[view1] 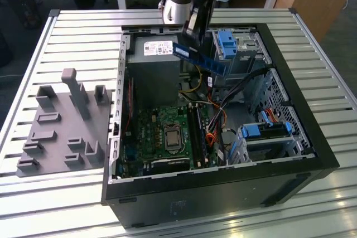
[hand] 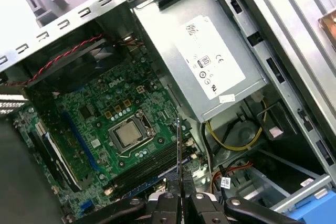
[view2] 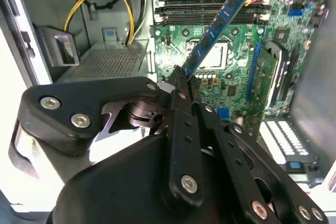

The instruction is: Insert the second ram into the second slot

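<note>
Plainly the hand (view2: 181,81) is closed on the second ram (view2: 223,19). It pinches the blue-green stick partway along its length, so the stick juts out free on both sides of the fingertips. In the exterior view the stick hangs in the air above the open computer case (view1: 223,178), which lies on its side on the slatted table (view1: 83,32). The stick sits over the gap between the power supply (view1: 152,68) and the blue drive-bay tabs (view1: 226,43), touching nothing but the hand.

What matters is how the stick lies relative to the memory slots (view1: 198,135). These are dark strips on the motherboard (view1: 148,132), just beside the CPU socket (view1: 171,136) on the exterior view's right. They lie well apart from the stick, lower down in the case and toward the case wall nearest that camera. Their long axis runs from the far side of the case toward that near wall. The stick's long axis runs across that, from the exterior view's left to its right, with the right end dipping. The second wrist view agrees: the slots run straight across the board while the stick crosses above them on a slant. By my judgement, then, the stick is neither over its slot nor lined up with it, and it is not level. Whether one of the slots already holds a stick I cannot tell for certain.
</note>
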